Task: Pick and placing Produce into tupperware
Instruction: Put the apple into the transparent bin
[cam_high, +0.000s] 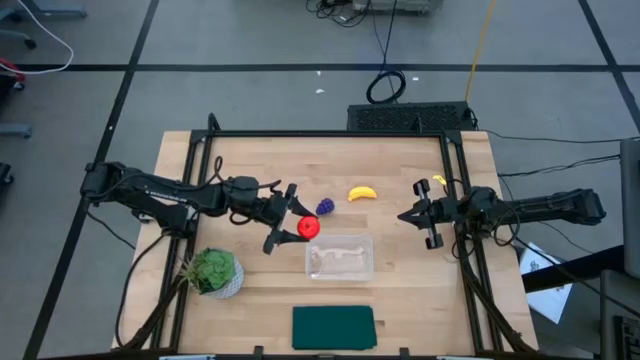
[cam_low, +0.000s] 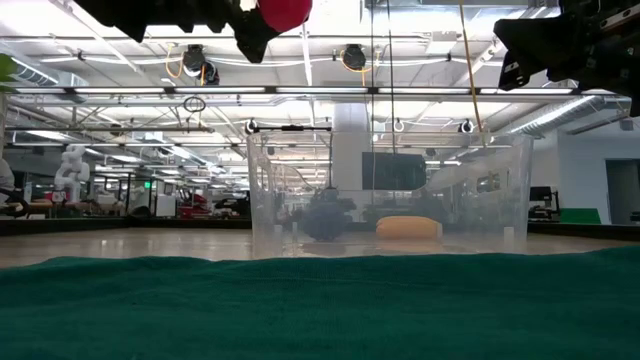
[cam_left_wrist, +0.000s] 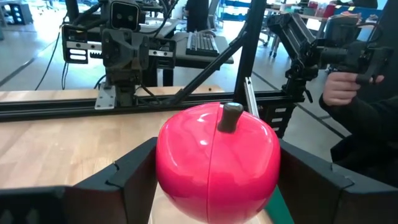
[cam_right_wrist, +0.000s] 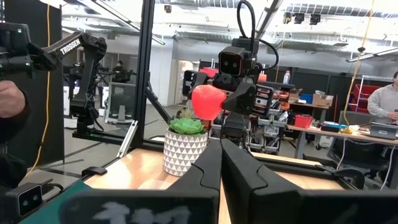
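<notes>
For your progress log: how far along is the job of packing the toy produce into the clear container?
Done: nothing; the clear container holds no produce. In hand: the left gripper holds the red apple lifted beside it. Left: the banana and purple grapes lie on the table. The right gripper waits shut.

A light wooden table (cam_high: 400, 290) with a black frame along its edges is seen from above. Lying directly on it: a clear tupperware (cam_high: 340, 257) near the middle, with something pale seen in it that cannot be made out; a purple grape bunch (cam_high: 326, 206) and a yellow banana (cam_high: 362, 193) side by side but apart, just beyond the tupperware. A leafy green plant in a white pot (cam_high: 213, 272) is placed toward the left edge. A dark green flat rectangle (cam_high: 333, 327) is laid at the near edge.
</notes>
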